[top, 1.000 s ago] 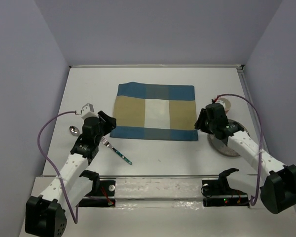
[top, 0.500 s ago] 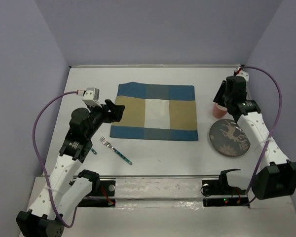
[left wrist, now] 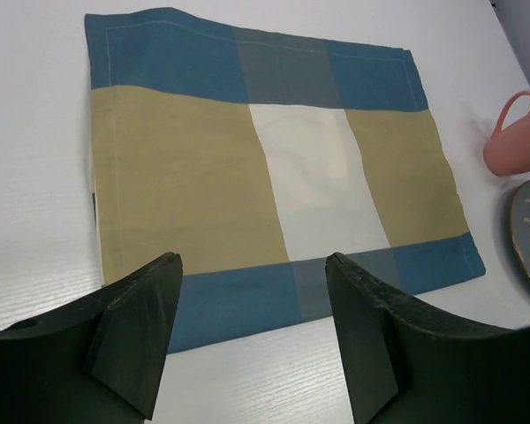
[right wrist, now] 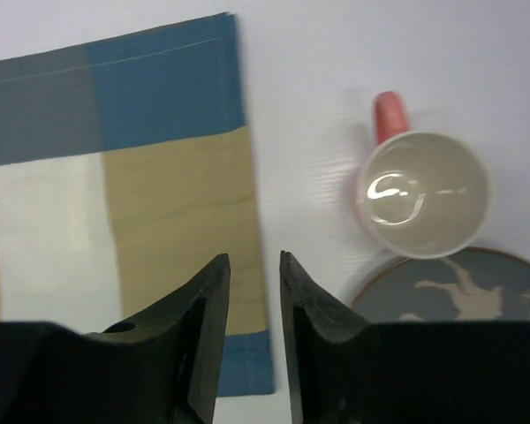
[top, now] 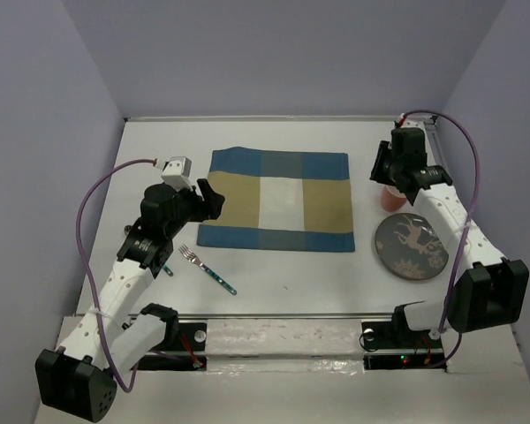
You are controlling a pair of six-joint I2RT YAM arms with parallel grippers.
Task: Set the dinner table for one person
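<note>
1. Overhead, the dinner table point(top: 283, 274) is a wide white top that fills the floor of a grey-walled booth, with a metal rail along its edge at 6 o'clock.
2. A blue, tan and white checked placemat point(top: 278, 201) lies flat at the table's middle, slightly toward 12 o'clock.
3. A fork point(top: 207, 268) with a blue-green handle lies on the bare table at 7 o'clock from the placemat, clear of the cloth.
4. A pink mug point(top: 392, 198) stands upright at 3 o'clock from the placemat, near its edge.
5. A dark round plate point(top: 411, 246) with a pale deer-like pattern lies just beside the mug, at 4 o'clock from the placemat.
6. The left gripper point(left wrist: 252, 265) is raised over the placemat's 9 o'clock edge, its fingers spread wide with nothing between them.
7. The right gripper point(right wrist: 253, 261) hangs above the table at 2 o'clock, between placemat and mug, with its fingers a narrow gap apart and empty.
</note>
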